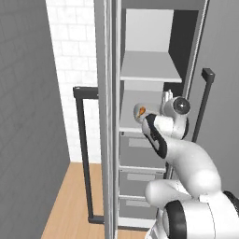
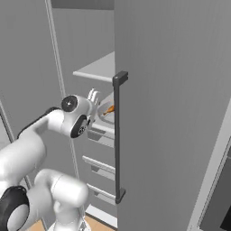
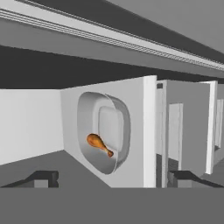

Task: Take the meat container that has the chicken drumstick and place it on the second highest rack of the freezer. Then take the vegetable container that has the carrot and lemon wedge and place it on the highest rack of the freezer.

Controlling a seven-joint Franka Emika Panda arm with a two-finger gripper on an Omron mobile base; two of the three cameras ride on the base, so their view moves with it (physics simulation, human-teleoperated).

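Observation:
The freezer point(image 1: 154, 42) stands open. The meat container point(image 1: 139, 112) point(image 2: 106, 111) point(image 3: 114, 127), a pale oval tray, lies on the second highest rack point(image 1: 130, 125) point(image 3: 140, 109). The small orange-brown chicken drumstick point(image 1: 142, 111) point(image 2: 108, 109) point(image 3: 99, 143) lies inside it. My gripper point(image 1: 166, 96) point(image 2: 94, 95) point(image 3: 113, 179) is open just in front of the tray, apart from it and holding nothing. The hand view is rolled, so the rack looks like an upright wall there. The highest rack point(image 1: 149, 67) point(image 2: 97, 68) is bare. The vegetable container with the carrot and lemon wedge is out of view.
Grey drawers point(image 1: 140, 154) point(image 2: 100, 135) sit below the racks. A closed neighbouring door point(image 2: 171, 113), with its dark bar handle point(image 2: 118, 135), stands close on my right. The freezer's open door point(image 1: 108, 116) with a bar handle point(image 1: 83, 154) stands on my left, before a white tiled wall point(image 1: 74, 56).

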